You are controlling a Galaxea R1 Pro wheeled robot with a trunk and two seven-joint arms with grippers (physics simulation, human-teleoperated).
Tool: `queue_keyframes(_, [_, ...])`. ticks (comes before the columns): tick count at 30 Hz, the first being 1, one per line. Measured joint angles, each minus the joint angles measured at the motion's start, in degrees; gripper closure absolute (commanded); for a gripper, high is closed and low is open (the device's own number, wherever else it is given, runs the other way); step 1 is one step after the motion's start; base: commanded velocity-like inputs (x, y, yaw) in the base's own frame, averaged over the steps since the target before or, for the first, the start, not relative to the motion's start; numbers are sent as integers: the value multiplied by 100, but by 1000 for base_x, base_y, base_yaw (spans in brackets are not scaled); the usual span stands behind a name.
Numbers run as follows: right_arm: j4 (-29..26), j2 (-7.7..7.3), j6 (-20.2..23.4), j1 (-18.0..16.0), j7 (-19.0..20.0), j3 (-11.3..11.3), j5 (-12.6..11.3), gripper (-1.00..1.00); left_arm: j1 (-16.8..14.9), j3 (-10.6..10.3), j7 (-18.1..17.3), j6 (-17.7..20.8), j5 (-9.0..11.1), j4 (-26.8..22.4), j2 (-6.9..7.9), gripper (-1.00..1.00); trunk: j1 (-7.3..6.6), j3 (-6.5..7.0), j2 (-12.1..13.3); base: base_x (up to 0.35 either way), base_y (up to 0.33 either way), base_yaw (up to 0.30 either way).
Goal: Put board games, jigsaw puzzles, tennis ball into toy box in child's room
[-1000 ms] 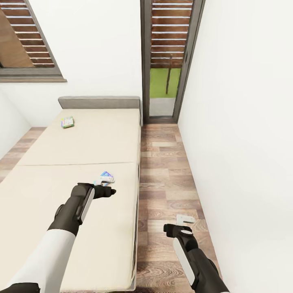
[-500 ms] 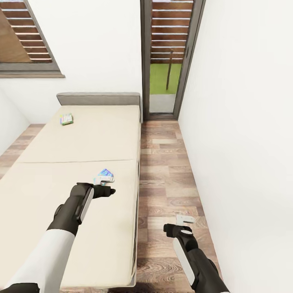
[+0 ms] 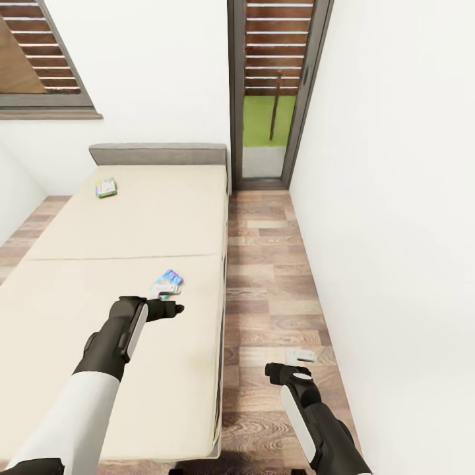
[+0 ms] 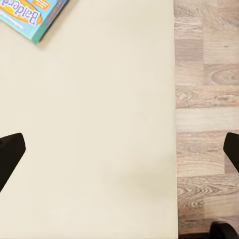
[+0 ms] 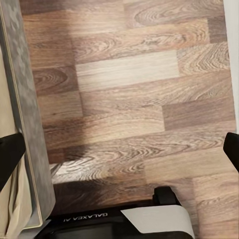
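Progress looks slight so far: both board games on the bed lie loose on the beige mattress, and neither pincer carries anything. The nearer board game, pale blue-green with cartoon lettering, rests close to the bed's floor-side edge, about halfway between foot and headboard; its corner shows in the left wrist view. The farther board game, a brighter printed box, lies up by the headboard, toward the bed's wall side. The left gripper hovers over the mattress just short of the nearer game, apart from it, its dark fingers spread wide with only bare mattress and a strip of wooden floor between them. The right gripper hangs over the wooden floor beside the bed, its fingers likewise spread wide and empty. Judging by this, the first bed pickup is only being lined up, and carrying both games to the toy box remains; how the table items stand cannot be told.
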Motion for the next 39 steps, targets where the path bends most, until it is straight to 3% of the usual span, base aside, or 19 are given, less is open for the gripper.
queue_keyframes(39, [0, 0, 0, 1, 0, 0, 3, -100, 2, 17, -41, -7, 8, -73, 14, -100, 0, -366, 0, 0, 0, 0])
